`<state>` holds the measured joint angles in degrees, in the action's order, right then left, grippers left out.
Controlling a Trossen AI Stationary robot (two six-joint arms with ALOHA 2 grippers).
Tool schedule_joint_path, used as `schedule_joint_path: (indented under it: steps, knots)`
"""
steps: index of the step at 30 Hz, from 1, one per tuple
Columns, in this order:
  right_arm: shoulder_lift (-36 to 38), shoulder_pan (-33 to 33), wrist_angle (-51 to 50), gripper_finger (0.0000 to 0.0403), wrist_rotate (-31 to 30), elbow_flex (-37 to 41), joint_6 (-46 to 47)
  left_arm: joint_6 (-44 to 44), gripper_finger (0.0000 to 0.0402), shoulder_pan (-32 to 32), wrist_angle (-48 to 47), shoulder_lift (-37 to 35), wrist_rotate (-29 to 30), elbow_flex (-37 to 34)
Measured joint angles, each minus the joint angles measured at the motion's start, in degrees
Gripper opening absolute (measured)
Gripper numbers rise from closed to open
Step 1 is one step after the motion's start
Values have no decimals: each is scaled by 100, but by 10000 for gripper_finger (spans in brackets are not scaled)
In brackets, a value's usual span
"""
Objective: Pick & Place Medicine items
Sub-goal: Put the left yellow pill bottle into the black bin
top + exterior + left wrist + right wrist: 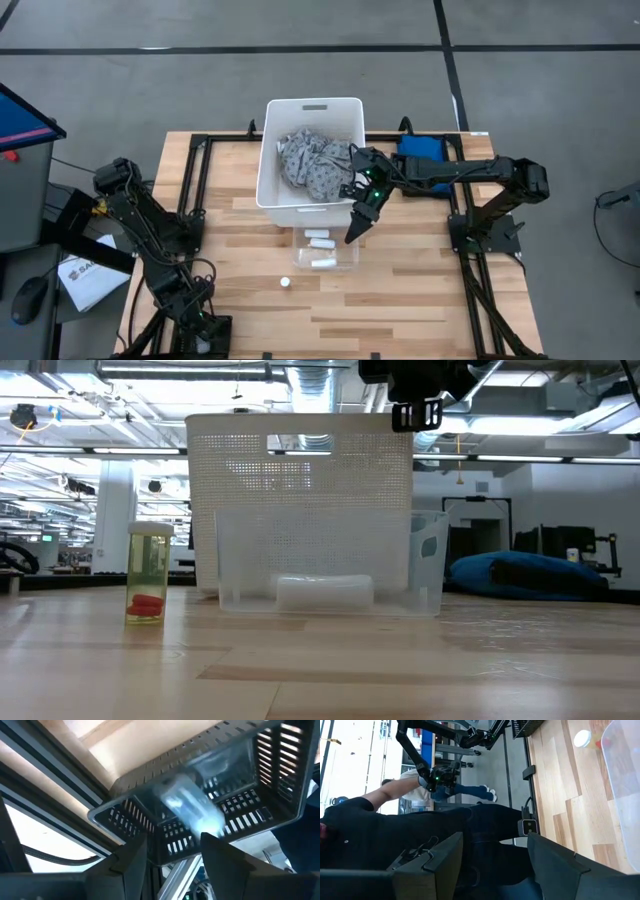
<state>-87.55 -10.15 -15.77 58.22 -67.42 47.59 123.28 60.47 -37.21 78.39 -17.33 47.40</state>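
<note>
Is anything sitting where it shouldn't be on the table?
Maybe one thing: a small white-capped bottle stands alone on the bare wood, just outside the clear container that already holds white cylinders. The grey cloth lies crumpled in the white bin.

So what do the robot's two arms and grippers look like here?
Both are black, jointed arms with boxy links. The right arm carries a small green light near its right gripper, which has long dark tapered fingers. The left arm trails loose black cables, with a green light near the left gripper.
</note>
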Motion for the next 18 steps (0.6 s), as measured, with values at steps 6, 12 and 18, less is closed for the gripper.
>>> schedule_joint_path:
  steps: [6,12,18]
  knots:
    - [-2,0,7,220,-11,0,15,-2,176,0,58,-60,94,0]
    - [-2,0,77,220,-17,0,88,-217,177,0,177,-534,992,-2]
    - [-4,-2,199,220,-24,0,131,-956,178,0,54,-1163,2462,-2]
